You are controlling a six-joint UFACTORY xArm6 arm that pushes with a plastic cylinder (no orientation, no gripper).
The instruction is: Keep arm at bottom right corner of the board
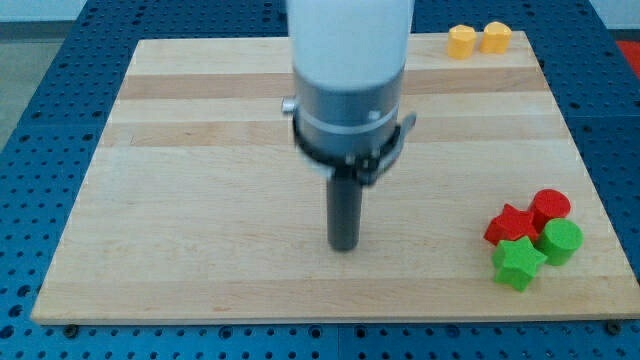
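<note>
My tip (344, 246) rests on the wooden board (200, 200) a little below its centre, well to the left of the bottom right corner. The rod hangs from the arm's white and grey body (348, 90). Near the board's right edge sits a tight cluster: a red star-like block (510, 223), a red cylinder (550, 206), a green cylinder (561, 241) and a green star-like block (518, 263). The tip is about a quarter of the board's width to the left of this cluster and touches no block.
Two yellow blocks (461, 41) (496, 37) sit side by side at the board's top right edge. A blue perforated table (40, 100) surrounds the board on all sides.
</note>
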